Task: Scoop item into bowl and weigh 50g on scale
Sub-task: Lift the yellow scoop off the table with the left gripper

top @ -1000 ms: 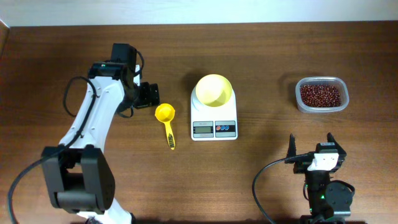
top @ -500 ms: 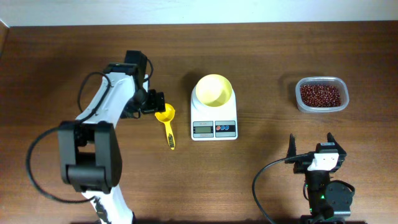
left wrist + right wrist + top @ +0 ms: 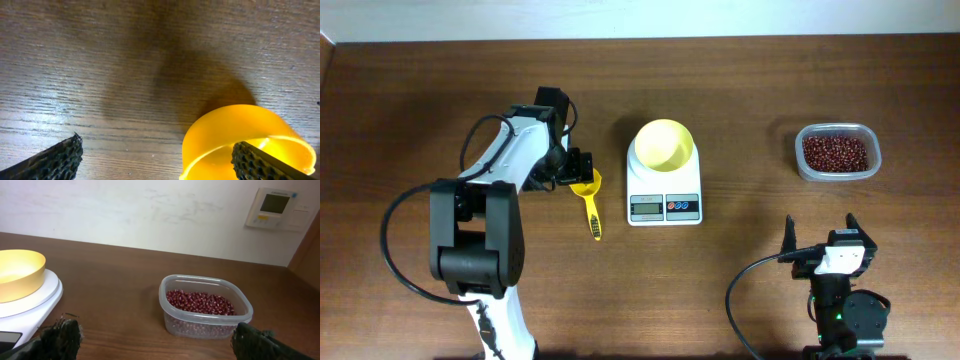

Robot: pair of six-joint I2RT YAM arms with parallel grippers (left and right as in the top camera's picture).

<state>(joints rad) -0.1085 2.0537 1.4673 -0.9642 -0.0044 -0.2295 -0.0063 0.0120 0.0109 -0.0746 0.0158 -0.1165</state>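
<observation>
Overhead, left pincer [image 3: 576,170] gapes over scoop [image 3: 591,208], perhaps touching; right pincer [image 3: 820,235] gapes too.

The bowl [image 3: 664,143] sits on the far half of the scale [image 3: 664,206], mid-table. The scoop [image 3: 591,208] lies just left of the scale, its handle pointing near. Well to the right, on the far side, stands the tub [image 3: 838,176] with the beans [image 3: 836,152] in it.
</observation>
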